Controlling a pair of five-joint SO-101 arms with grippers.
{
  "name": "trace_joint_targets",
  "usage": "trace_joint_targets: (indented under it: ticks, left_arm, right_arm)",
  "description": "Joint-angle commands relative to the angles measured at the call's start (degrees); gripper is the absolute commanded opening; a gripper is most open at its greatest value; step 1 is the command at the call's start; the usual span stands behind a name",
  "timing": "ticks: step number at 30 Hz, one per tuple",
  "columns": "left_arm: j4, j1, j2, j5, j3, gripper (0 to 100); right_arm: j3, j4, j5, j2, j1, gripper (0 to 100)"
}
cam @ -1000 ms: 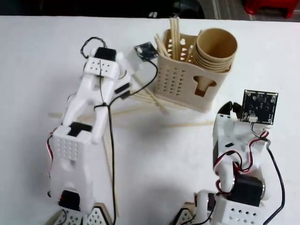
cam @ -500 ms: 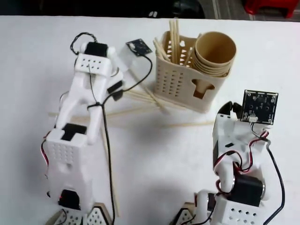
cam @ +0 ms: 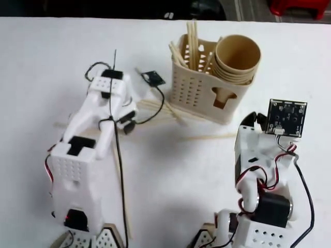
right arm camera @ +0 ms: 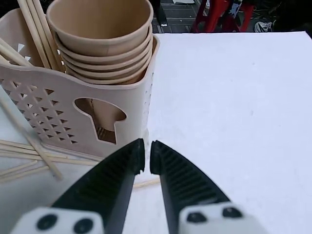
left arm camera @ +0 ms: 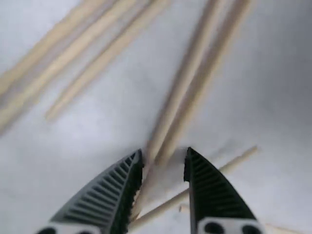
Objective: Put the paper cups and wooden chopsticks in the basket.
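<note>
**Left of centre, high view:** the left gripper (left arm camera: pixel 163 157) is parted, its black jaws astride two pale wooden chopsticks (left arm camera: pixel 187 92) that lie flat on the white desk (cam: pixel 46 57). Their long axes run roughly across the frame, toward the foot of the beige perforated plastic basket (cam: pixel 199 90) at upper centre.

**In the basket:** standing chopsticks (cam: pixel 192 44) are near-upright beside nested tan paper cups (cam: pixel 238 54), mouths upward.

**Lower right:** the right gripper (right arm camera: pixel 147 157) is closed on nothing.
</note>
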Motion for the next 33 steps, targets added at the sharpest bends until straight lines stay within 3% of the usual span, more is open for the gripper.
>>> trace_joint_targets:
  ticks: [1, 7, 10, 12, 21, 26, 33]
  left_arm:
    - [-3.96, 1.63, -3.91, 0.44, 2.81, 15]
    - [-6.77, 2.07, -3.82, 0.88, 3.25, 15]
    - [-6.33, 2.33, -2.07, 0.79, 2.99, 7]
    - [-4.84, 2.33, -0.92, 0.53, 2.11, 2]
    - [2.99, -4.26, -1.19, 0.09, 1.49, 2]
    - [7.12, -8.04, -6.99, -6.15, 4.84, 2]
    - [7.21, -9.98, -22.90, -6.24, 12.31, 2]
  right_arm:
    - [-0.35, -0.84, 0.09, -0.40, 0.48, 3.9]
    - [-0.35, -0.84, 0.09, -0.40, 0.48, 3.9]
    - [-0.35, -0.84, 0.09, -0.40, 0.48, 3.9]
    - [-0.35, -0.84, 0.09, -0.40, 0.48, 3.9]
    - [0.18, -0.84, 0.09, -0.40, 0.40, 3.9]
    - [0.18, -0.84, 0.09, -0.40, 0.40, 3.9]
    - [0.18, -1.01, 0.09, -0.40, 0.40, 3.9]
